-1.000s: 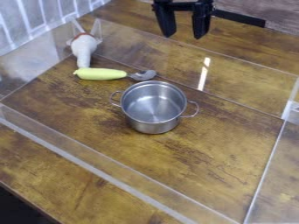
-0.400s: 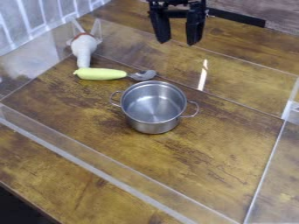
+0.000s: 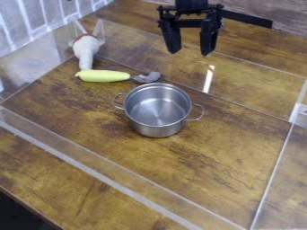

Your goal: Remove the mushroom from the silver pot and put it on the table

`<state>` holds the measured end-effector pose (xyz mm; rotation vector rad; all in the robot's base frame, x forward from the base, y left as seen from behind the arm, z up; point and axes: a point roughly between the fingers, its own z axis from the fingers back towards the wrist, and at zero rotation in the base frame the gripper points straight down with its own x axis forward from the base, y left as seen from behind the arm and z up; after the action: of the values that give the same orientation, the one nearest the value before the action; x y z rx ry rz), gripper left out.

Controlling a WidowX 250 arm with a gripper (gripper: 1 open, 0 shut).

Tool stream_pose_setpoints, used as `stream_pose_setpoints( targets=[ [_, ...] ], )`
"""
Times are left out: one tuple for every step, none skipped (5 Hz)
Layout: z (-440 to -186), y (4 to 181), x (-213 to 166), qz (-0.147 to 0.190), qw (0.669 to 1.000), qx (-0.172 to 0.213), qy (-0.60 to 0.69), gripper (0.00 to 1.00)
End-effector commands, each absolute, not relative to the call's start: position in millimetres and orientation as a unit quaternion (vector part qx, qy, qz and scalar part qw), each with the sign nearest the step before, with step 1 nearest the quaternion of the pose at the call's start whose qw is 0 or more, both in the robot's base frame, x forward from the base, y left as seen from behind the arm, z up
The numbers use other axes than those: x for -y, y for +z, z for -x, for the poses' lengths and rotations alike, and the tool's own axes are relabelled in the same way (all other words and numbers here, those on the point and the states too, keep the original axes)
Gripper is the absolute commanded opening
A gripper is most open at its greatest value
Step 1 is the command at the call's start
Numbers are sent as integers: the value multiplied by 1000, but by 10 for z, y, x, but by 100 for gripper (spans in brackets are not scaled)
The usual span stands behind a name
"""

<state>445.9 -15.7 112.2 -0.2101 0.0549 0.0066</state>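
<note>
Gripper (image 3: 191, 42) at top center of frame, jaws wide, holding nothing, above the desk (image 3: 228, 153). Silver pot (image 3: 159, 110) mid-frame. No readable writing.

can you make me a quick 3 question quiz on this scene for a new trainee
1. True or false: the silver pot holds a mushroom.
2. The gripper is: A) shut on the pot's handle, B) open, up in the air beyond the pot, C) inside the pot.
3. Fill in: the yellow-handled utensil lies on the table to the ____ of the pot in the picture.

Key
1. False: the pot looks empty, showing only its shiny bottom.
2. B
3. upper left; a pale mushroom-like object sits just past it.
</note>
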Motion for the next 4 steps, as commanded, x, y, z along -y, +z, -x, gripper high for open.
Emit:
stream_pose_setpoints(
  targets=[
    [-4446,1660,188,105,994,25,-12,100],
    [-4472,1708,155,105,994,21,-21,100],
    [-4436,1584,155,105,994,6,-28,100],
    [-4390,1580,130,103,994,-2,-38,100]
  ],
)
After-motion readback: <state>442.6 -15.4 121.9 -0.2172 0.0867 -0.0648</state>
